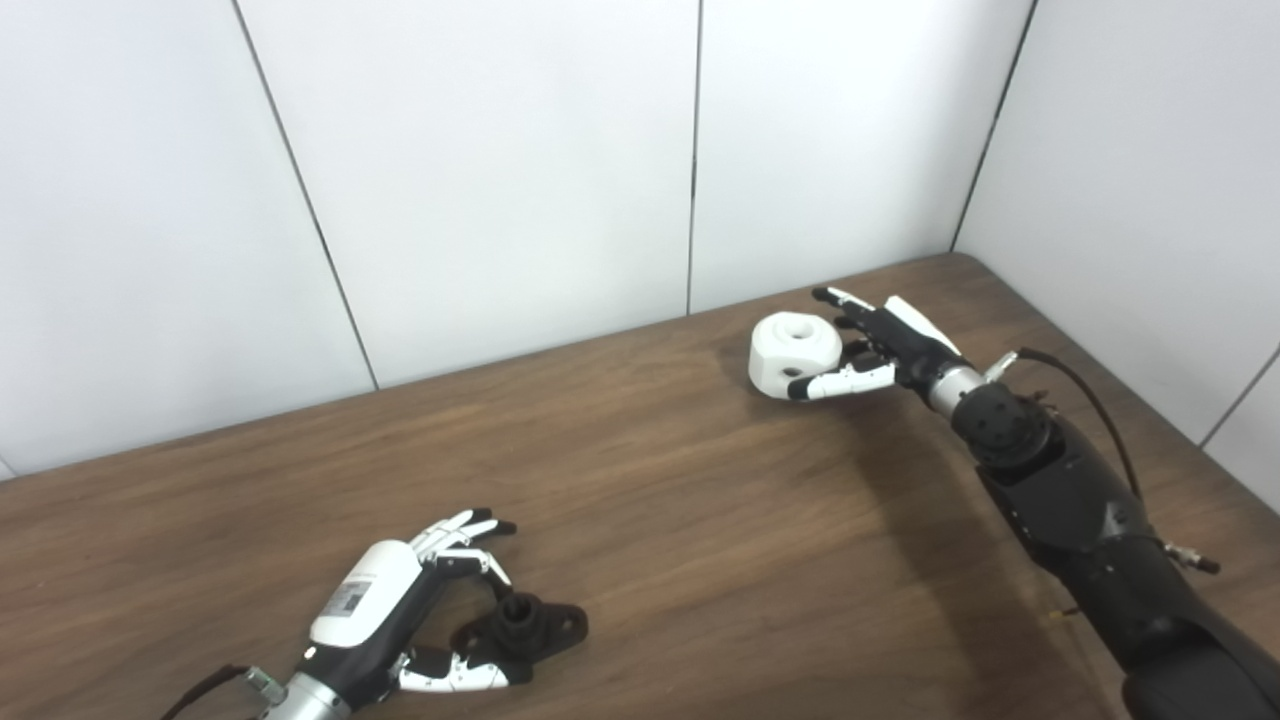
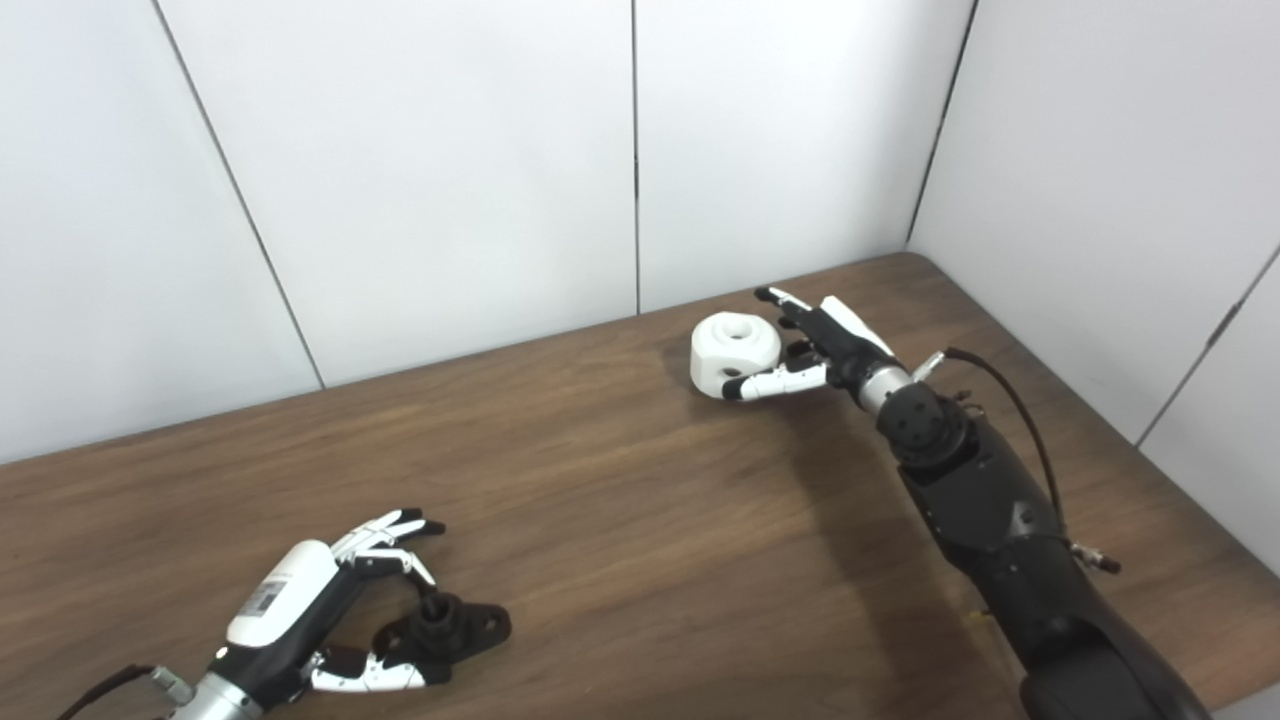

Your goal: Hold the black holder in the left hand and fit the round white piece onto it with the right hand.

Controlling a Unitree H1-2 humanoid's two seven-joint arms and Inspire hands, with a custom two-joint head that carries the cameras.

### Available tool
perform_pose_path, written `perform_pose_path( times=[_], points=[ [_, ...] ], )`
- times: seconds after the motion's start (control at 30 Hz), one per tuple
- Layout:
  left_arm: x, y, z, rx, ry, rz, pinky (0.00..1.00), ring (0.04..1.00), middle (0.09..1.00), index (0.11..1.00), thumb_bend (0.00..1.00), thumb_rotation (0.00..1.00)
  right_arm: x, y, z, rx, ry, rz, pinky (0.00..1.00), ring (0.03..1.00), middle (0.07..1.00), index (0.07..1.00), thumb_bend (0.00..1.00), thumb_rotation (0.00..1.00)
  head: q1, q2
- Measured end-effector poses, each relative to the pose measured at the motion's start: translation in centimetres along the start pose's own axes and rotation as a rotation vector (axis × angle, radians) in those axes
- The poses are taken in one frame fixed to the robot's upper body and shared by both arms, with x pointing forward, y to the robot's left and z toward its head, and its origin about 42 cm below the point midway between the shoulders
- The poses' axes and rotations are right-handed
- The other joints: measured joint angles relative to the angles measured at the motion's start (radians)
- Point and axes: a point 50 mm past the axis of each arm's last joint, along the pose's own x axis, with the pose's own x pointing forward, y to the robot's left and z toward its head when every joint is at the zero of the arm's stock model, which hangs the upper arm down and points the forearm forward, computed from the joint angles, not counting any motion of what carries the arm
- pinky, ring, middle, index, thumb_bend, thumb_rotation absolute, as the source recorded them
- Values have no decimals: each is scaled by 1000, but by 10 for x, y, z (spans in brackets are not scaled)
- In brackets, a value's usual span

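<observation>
Cupping white piece (image 1: 795,354), right hand (image 1: 880,345) isn't clamped; left hand (image 1: 400,610) closed around black holder (image 1: 525,628) (grasped): slips are risked.

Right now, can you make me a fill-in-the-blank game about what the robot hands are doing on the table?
1. The round white piece sits at the far end of the table, by the ____ robot hand.
2. The black holder lies on the ____ table.
3. The left robot hand has its fingers around the ____ holder.
4. The hole on top of the white piece faces ____.

Missing words: right; wooden; black; up
</observation>
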Motion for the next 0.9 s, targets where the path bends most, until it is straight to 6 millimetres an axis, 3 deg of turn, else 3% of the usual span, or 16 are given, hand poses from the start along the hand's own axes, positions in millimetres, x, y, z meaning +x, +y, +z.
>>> perform_pose_path(
  times=[0.23, 0.67, 0.77, 0.9],
  points=[
    [-1, 0, 0, 1, -4, 3, 890, 936, 869, 481, 522, 49, 3, 2, 4, -21, -5, -3, 846, 927, 944, 898, 970, 354, 9, 8],
    [-3, -1, 1, -2, -1, -2, 926, 955, 882, 481, 522, 49, 9, 10, 9, -74, -23, -9, 828, 911, 926, 857, 975, 371, 17, 15],
    [-4, -1, 1, -3, 2, -3, 927, 957, 885, 481, 522, 49, 11, 18, 11, -85, -22, -25, 848, 912, 913, 832, 972, 364, 20, 15],
    [-5, -1, 3, -5, 10, -2, 927, 958, 887, 481, 523, 50, 13, 30, 12, -86, -33, -89, 778, 850, 851, 750, 924, 290, 26, 15]
  ],
)
